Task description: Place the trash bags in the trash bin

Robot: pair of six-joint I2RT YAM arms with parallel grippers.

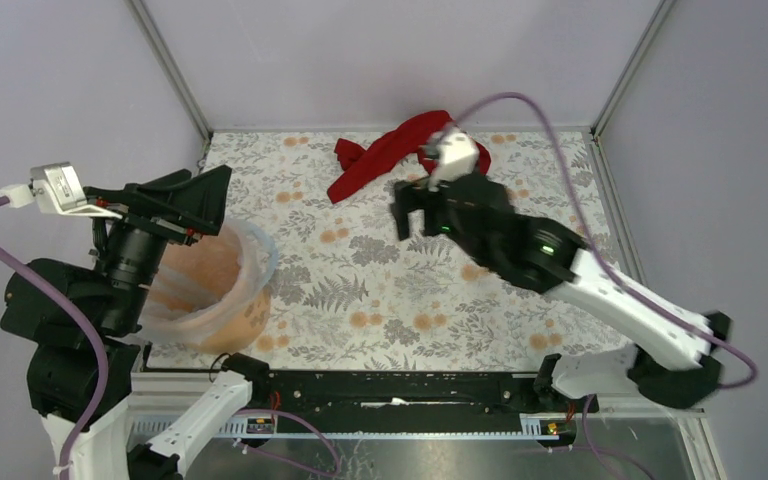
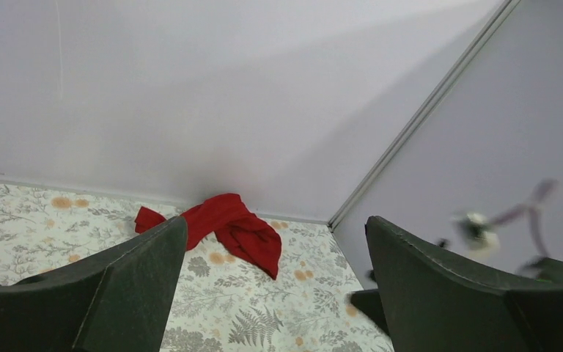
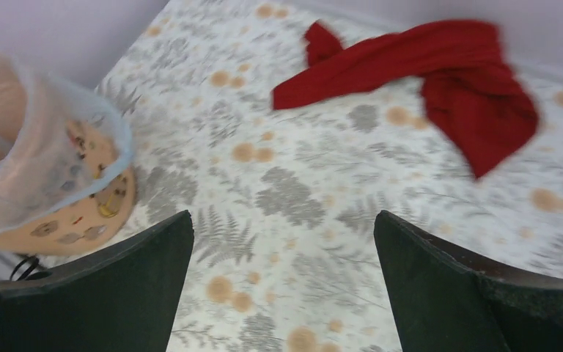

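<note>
Both grippers stand wide open and hold nothing. The left gripper [image 1: 210, 200] hangs over the far edge of the trash bin [image 1: 250, 318], which sits at the near left of the desk [image 1: 380, 290]. The trash bag [image 1: 263, 250] already sits inside the bin, its film spilling over the rim. Any further tucking lies almost straight below the left gripper. The right gripper [image 1: 415, 215] is well apart to the right, near the red cloth [image 1: 380, 155].

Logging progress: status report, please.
Both open, empty: left gripper, right gripper. Lining orange bin: trash bag, draped over rim. Far edge: red cloth, no obstruction.
</note>
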